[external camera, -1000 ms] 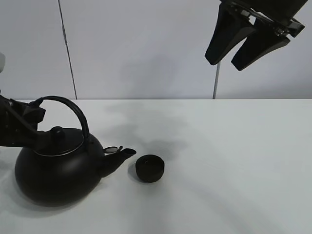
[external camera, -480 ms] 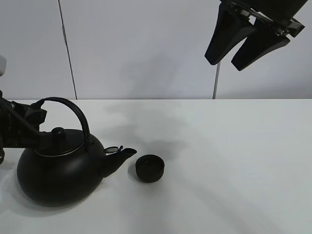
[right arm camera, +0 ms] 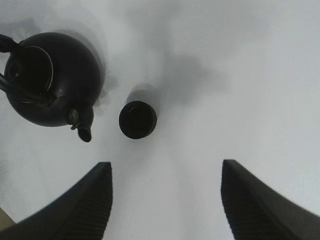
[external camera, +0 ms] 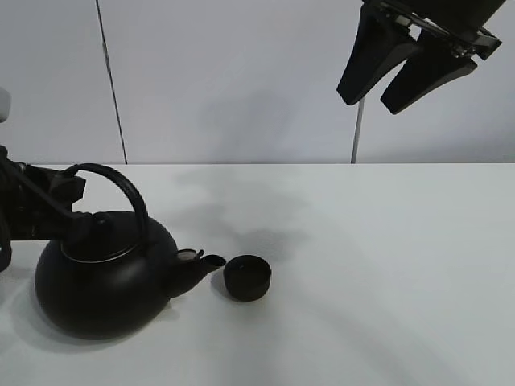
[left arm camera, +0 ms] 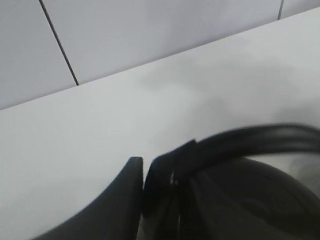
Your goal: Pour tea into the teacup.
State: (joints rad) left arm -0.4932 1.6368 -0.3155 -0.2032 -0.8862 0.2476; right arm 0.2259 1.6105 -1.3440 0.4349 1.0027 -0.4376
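Note:
The large black kettle [external camera: 105, 285] rests on the white table [external camera: 386, 265] at the left, standing level with its spout [external camera: 211, 260] pointing toward the teacup [external camera: 247, 277]. This small black cup stands just right of the spout, apart from it. My left gripper [external camera: 68, 193] is shut on the left end of the kettle's arched handle [external camera: 121, 181]. In the left wrist view the handle [left arm camera: 260, 140] runs out of the left gripper [left arm camera: 145, 167]. My right gripper [external camera: 372, 104] hangs open high at the upper right. From above it sees the kettle [right arm camera: 50, 80] and the teacup [right arm camera: 137, 120].
Only the kettle and cup stand on the table. A pale panelled wall [external camera: 241, 80] rises behind the table's far edge. The right gripper [right arm camera: 165, 170] holds nothing between its spread fingers [right arm camera: 95, 205].
The kettle has shifted slightly to the right, and its spout now sits lower and closer to the teacup. The right arm has not moved.

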